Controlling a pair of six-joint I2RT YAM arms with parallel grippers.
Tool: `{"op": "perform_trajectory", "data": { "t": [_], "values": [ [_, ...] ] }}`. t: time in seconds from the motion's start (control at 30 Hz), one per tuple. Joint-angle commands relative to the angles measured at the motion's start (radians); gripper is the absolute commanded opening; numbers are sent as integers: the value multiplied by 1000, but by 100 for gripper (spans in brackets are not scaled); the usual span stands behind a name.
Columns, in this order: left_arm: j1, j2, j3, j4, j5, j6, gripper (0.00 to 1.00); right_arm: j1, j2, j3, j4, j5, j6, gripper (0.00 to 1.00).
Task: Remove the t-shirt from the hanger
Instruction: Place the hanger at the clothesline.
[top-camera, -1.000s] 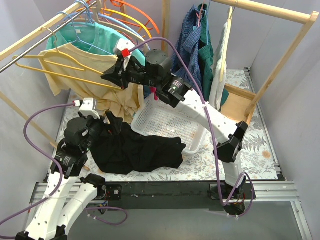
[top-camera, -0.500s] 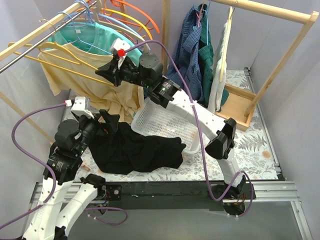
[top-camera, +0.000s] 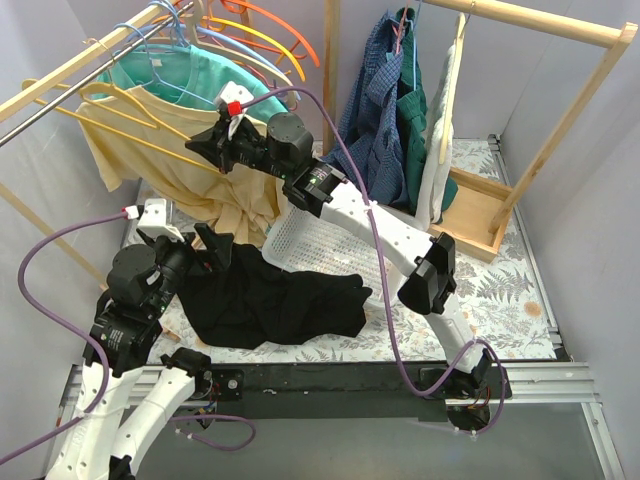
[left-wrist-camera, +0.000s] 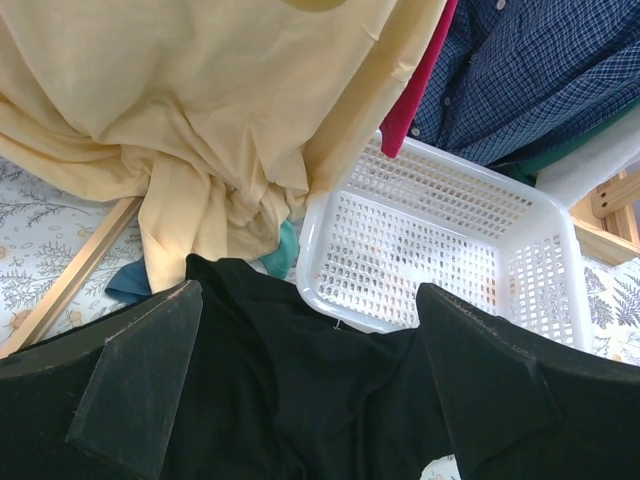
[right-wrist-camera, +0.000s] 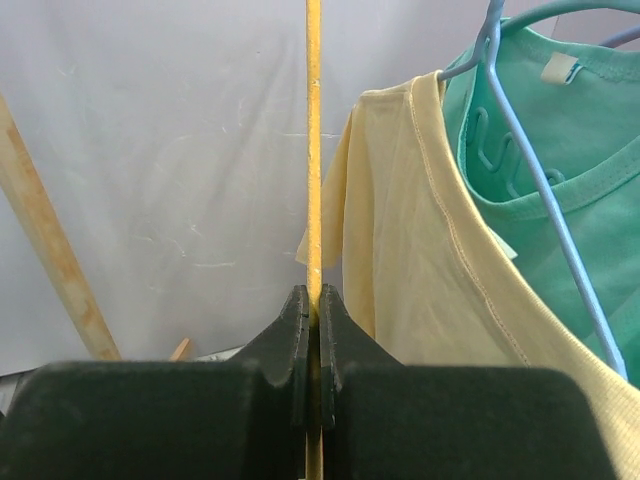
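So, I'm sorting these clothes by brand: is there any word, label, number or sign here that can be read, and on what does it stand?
No text can be read in any view.
Neck label of the green t-shirt: a small blue mark, too small and blurred to read.
Yellow t-shirt, black garment, white basket: no print or lettering visible.

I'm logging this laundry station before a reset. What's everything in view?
yellow t-shirt: one, pale yellow, on the left rail
yellow hanger: one, inside that t-shirt
green t-shirt: one, teal, on a blue hanger behind
orange hangers: at least two, bare, left rail
black garment: one, heaped on the table
basket: one, white, empty, beside the black garment
checked shirt: one, blue, right rack
left hand: open, above the black garment
right hand: shut on the yellow hanger
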Motion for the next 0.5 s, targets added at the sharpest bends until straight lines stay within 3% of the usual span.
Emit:
{"op": "perform_trajectory", "data": {
  "t": [0.0,0.47],
  "values": [
    [1,-11,31,-23,-24,19,89,1,10,66,103,7,21,1],
    [1,-31,34,-39,-47,24,89,1,51,72,114,-15,55,1]
  ]
}}
